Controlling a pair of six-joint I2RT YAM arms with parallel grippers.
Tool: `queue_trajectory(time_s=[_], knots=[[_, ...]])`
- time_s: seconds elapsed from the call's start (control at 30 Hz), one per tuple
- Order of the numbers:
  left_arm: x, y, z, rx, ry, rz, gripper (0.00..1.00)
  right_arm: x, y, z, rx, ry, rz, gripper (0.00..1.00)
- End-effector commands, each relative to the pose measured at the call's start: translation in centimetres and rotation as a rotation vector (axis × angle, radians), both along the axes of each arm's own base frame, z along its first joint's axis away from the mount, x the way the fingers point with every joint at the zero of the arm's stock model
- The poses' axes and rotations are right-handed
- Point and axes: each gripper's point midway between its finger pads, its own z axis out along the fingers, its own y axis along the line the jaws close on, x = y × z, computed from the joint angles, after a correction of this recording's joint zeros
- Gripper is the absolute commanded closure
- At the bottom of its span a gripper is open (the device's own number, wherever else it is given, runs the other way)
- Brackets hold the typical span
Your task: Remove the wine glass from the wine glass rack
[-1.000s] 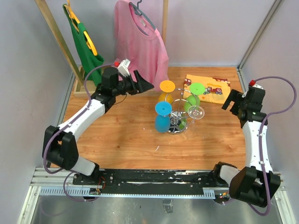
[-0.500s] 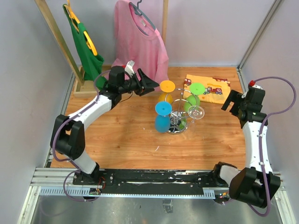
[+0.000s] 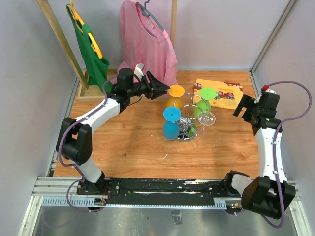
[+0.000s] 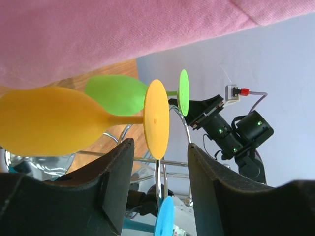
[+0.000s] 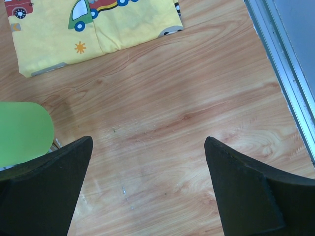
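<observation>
- The yellow wine glass hangs upside down on the wine glass rack at mid-table, with its stem upright and its foot uppermost.
- Our left gripper has its jaws apart on either side of that foot; we cannot tell whether they touch it.
- Our right gripper is spread wide and holds nothing.
- The pink shirt hangs close behind the left gripper, and bare table lies in front of the rack.

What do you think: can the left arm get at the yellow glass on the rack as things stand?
Probably yes. The left gripper is right at the yellow glass, whose round foot lines up between its parted fingers, and nothing shows in the way.
</observation>
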Motion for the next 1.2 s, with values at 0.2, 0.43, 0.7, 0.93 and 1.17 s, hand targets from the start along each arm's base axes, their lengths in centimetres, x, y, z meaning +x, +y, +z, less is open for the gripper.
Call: queue_trajectory(time_s=[0.2,0.43,0.7,0.93,1.17], knots=[[-0.2,-2.0,1.3,-0.042,-0.007,-0.060,0.49,-0.4,-0.4,0.8,-0.003,-0.008,-0.016,0.02],[-0.2,-2.1,0.8,-0.034,0.000,-0.059,0.54,-0.7,-0.4,0.5,-0.008,0.004,-0.017,0.02],[0.0,-2.4,0.5,-0.034,0.012,-0.061,0.62,-1.2,-0.5,0.2,-0.015,0.009,-0.021,0.02],[0.1,-2.4,0.3,-0.037,0.023,-0.061,0.78,-1.6,-0.6,0.1,-0.023,0.011,-0.026,0.02],[0.0,-2.4,1.3,-0.049,0.029,-0.055,1.00,-1.7,-0.6,0.1,-0.021,0.011,-0.027,0.02]])
